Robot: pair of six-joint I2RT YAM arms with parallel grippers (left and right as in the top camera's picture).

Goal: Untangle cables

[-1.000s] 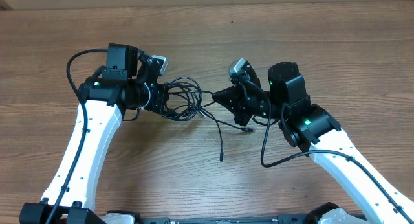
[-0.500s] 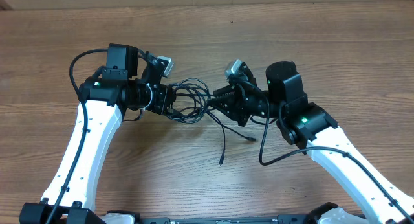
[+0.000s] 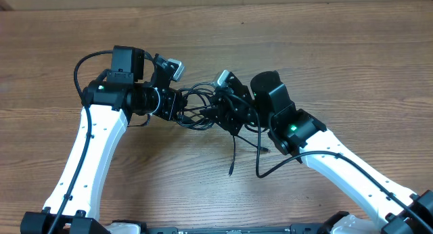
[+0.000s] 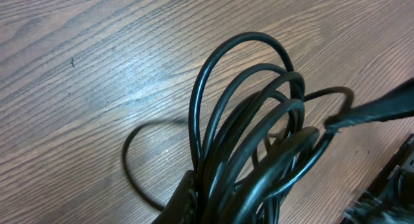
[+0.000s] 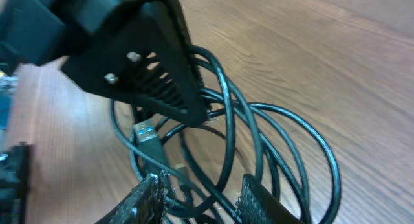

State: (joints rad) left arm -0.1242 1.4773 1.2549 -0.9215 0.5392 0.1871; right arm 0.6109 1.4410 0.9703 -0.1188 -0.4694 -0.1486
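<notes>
Our left pincer (image 3: 174,107) is clenched on the cables (image 4: 259,166), whose loops stand up just beyond its tip. Our right pincer (image 5: 204,195) meets it tip to tip and is released, with strands of the same bundle between its spread fingers (image 5: 152,197). One loose end trails behind it across the surface (image 3: 325,51).

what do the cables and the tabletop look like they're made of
Cables: black rubbery or plastic jacket, smooth and semi-gloss; thin highlights run along the bent loops. Tabletop: brown wood or wood-look laminate with a satin finish; grain lines and a soft glare patch show, but which of the two cannot be told.
</notes>
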